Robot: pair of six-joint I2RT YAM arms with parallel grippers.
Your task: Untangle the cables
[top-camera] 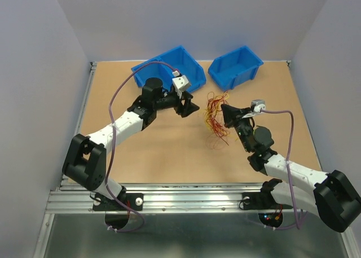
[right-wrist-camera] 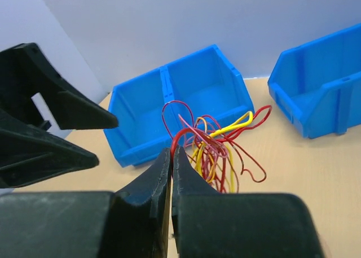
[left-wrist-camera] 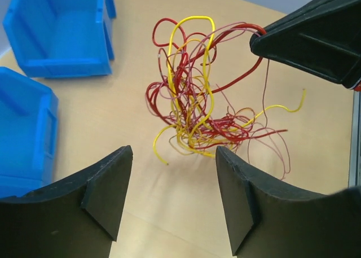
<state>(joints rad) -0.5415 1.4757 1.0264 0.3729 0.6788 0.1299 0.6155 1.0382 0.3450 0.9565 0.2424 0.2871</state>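
The cables (top-camera: 216,119) are a loose tangle of red, yellow and orange wires, lifted partly off the table between the two arms. My right gripper (right-wrist-camera: 172,152) is shut on a red cable loop at the top of the tangle (right-wrist-camera: 217,151), and the rest of the wires hang below and behind it. My left gripper (left-wrist-camera: 174,152) is open with nothing between its fingers, a short way to the left of the tangle (left-wrist-camera: 197,108) and apart from it. In the top view the left gripper (top-camera: 192,106) faces the right gripper (top-camera: 225,112) across the wires.
Two blue bins stand at the back of the table, one double bin (top-camera: 169,70) behind the left gripper and one single bin (top-camera: 236,66) to its right. The table's metal rim (top-camera: 86,100) runs along the left side.
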